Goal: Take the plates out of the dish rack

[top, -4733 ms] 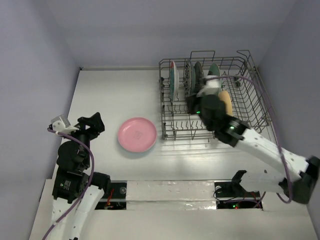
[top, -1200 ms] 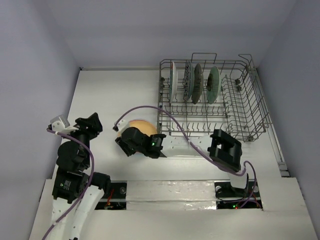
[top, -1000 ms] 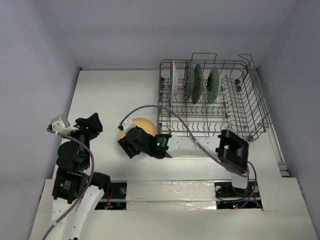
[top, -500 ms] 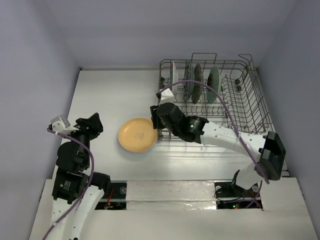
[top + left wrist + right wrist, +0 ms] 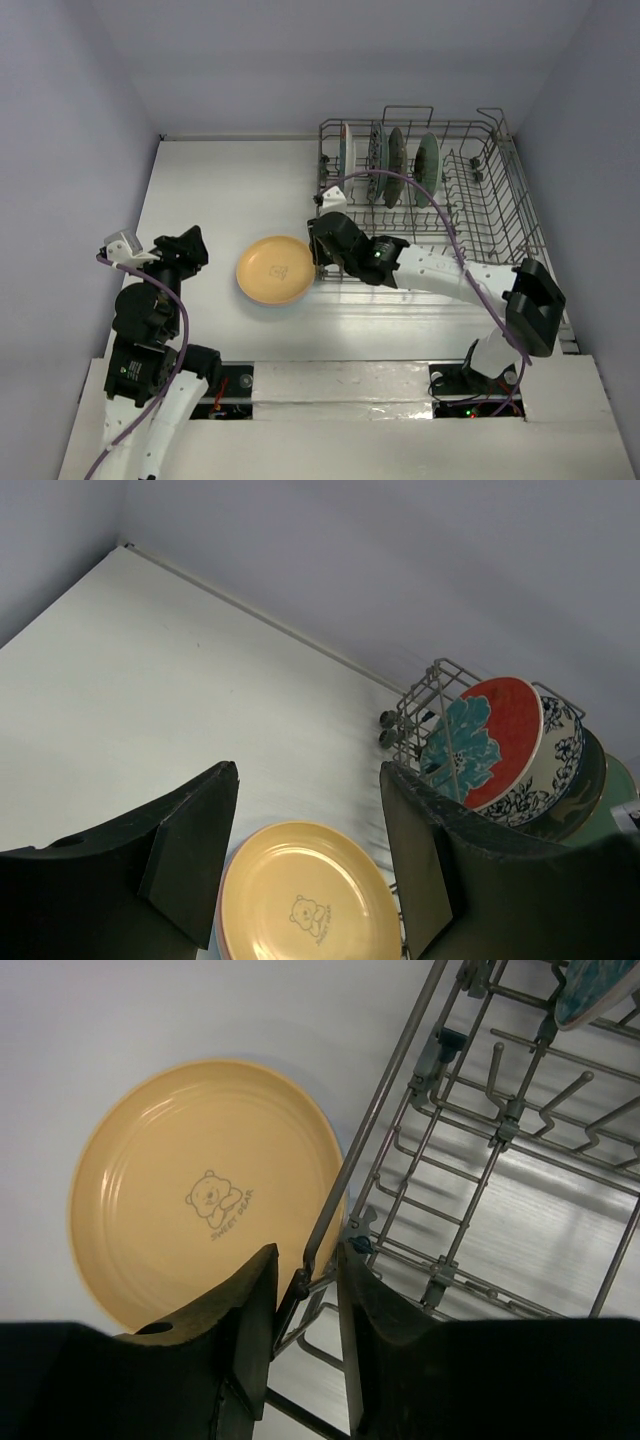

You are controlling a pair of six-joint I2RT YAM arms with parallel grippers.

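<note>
An orange-yellow plate point(image 5: 275, 270) with a bear print lies flat on the table, left of the dish rack point(image 5: 500, 230); a pink rim shows under it in the left wrist view. Several plates point(image 5: 378, 165) stand upright in the rack's back row. My right gripper point(image 5: 320, 236) hovers over the rack's near left corner. Seen from the right wrist, its jaws point(image 5: 307, 1260) stand a little apart with nothing gripped, the rack's corner wire showing below the gap. My left gripper point(image 5: 180, 245) is open and empty, left of the orange-yellow plate point(image 5: 305, 895).
The rack's near rows of tines point(image 5: 500, 1130) are bare. A red and teal patterned plate point(image 5: 490, 730) faces the left wrist camera from the rack's left end. Walls close in the table at the back and both sides.
The right arm has left the orange-yellow plate on the pink one and swung back right to the rack's near left corner, its jaws wider. The left arm has not moved.
</note>
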